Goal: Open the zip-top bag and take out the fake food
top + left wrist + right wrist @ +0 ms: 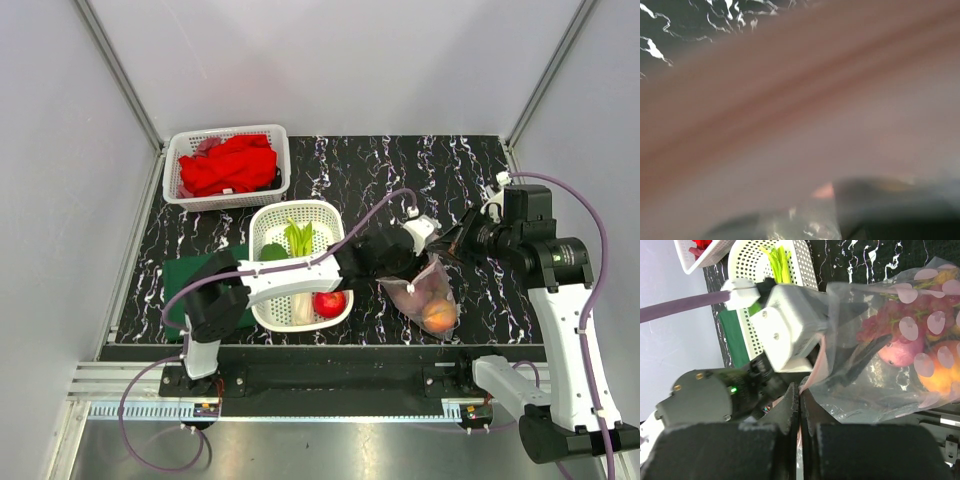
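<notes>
black table (400, 170): bag (428, 290) in right gripper (799, 400)

Back right of the bench (400, 165) is wide open, so that's the easy way in. Front middle's jammed — the left arm (290, 278) lies across the round basket (322, 208), and the left end effector (400, 268) and right end effector (800, 400) crowd the zip-top bag (430, 300). The rectangular basket (283, 160) blocks back left.

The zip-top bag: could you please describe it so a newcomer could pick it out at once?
On the black marbled table, look right of the round white basket, toward the near edge. The zip-top bag is there: the only clear, crinkly plastic thing, with an orange fruit showing through it.
</notes>
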Robot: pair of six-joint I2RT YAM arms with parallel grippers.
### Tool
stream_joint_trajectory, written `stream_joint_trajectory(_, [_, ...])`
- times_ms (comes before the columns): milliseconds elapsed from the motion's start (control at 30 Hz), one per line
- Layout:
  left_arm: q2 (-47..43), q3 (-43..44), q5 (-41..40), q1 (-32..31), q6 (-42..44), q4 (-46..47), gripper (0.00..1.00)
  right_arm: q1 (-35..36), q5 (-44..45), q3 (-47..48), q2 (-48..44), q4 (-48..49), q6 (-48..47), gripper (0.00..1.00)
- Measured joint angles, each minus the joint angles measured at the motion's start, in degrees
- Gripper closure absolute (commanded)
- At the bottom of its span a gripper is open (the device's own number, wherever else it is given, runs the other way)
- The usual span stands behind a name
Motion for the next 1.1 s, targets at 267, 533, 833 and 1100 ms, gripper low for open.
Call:
stream_joint_trajectory(267, [4.0, 0.0, -0.9, -0.1, 0.9, 2.3, 0.31, 0.0, 0.0, -2.0, -0.2, 0.0, 0.3, 1.0])
stream_joint_trajectory(533, [8.2, 1.0, 1.2, -0.1, 1.8, 3.3, 0.4, 0.0, 0.5, -2.7, -0.2, -1.2, -0.4, 1.0])
stream_joint_trajectory(833, [8.9, 2.1, 0.4, 0.1, 2.6, 0.8, 0.87, 0.0, 0.4, -2.7, -0.1, -1.3, -1.7, 1.0])
stream_joint_trajectory(1100, [8.0, 10.1, 0.1, 0.1, 4.2, -10.3, 0.99, 0.0, 0.8, -2.7, -0.6, -0.9, -4.6, 1.0])
